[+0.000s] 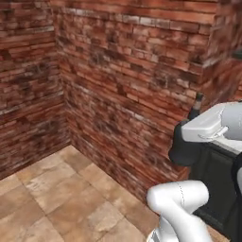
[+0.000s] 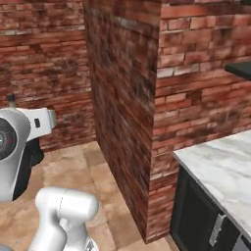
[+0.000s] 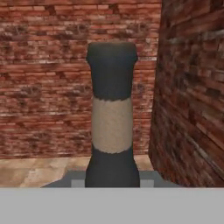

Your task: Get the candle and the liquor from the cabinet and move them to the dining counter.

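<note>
**Bottle in hand, counter off to the right**

Clamped on the liquor [image 3: 112,113] at the neck: jaws drawn in tight around it, bottle riding upright in the gripper [image 3: 112,181], stopper up, long axis running straight up the middle of the hand view. Bell-shaped black body hanging just below the white hand in the left base view [image 1: 184,149] (thin neck and stopper poking up above it). Same dark bulk tucked behind the wrist at the left edge of the right base view [image 2: 28,157], held clear above the tan tiled floor [image 1: 61,198].

Beyond the bottle, only brick: a red brick wall [image 3: 43,87] straight ahead of the hand, and a jutting brick corner [image 2: 127,122] close on the right side. Nothing touching the bottle but the fingers, as far as can be told.

Further right past that corner, a white-grey veined marble top [image 2: 220,171] over a black base [image 2: 196,215]; hard to say from here whether this is the dining counter or the shorter worktop (brick rising behind it hints at the latter).

Probably mid-carry, with the set-down place lying to the right of the gripper and beyond the brick corner. Likely calls for swinging or driving rightward while keeping the bottle's axis vertical and its wide body clear of the brick edge. No candle to be made out.
</note>
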### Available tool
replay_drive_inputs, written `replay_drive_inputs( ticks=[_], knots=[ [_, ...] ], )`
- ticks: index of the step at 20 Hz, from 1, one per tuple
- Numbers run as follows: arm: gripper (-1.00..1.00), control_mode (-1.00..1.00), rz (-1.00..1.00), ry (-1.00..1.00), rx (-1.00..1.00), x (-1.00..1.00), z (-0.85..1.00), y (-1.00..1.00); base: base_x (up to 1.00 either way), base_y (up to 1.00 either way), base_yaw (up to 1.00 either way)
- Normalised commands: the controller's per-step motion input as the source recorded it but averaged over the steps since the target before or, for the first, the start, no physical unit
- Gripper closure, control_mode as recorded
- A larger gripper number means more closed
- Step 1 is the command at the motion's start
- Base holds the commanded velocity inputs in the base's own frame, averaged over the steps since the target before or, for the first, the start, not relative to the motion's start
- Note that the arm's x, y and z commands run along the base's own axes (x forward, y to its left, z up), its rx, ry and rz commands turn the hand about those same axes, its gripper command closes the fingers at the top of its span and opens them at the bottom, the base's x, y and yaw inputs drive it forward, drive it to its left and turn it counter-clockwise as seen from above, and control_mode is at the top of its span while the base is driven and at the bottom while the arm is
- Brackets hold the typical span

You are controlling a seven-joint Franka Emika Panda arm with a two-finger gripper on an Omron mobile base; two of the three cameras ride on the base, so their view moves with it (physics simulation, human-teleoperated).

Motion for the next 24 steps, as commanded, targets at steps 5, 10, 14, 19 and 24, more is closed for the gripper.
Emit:
replay_drive_inputs(
  ticks=[5, 10, 14, 19, 24],
  knots=[
    [1.00, 1.00, 0.00, 0.00, 0.00, 0.00, 0.00, 0.00, -0.06, 0.13, 0.92],
    [1.00, 1.00, 0.00, 0.00, 0.00, 0.00, 0.00, 0.00, 0.01, 0.07, 0.96],
    [1.00, 1.00, 0.00, 0.00, 0.00, 0.00, 0.00, 0.00, 0.15, 0.08, 0.84],
    [1.00, 1.00, 0.00, 0.00, 0.00, 0.00, 0.00, 0.00, 0.63, 0.01, 0.55],
    [1.00, 1.00, 0.00, 0.00, 0.00, 0.00, 0.00, 0.00, 0.81, -0.17, 0.16]
  ],
)
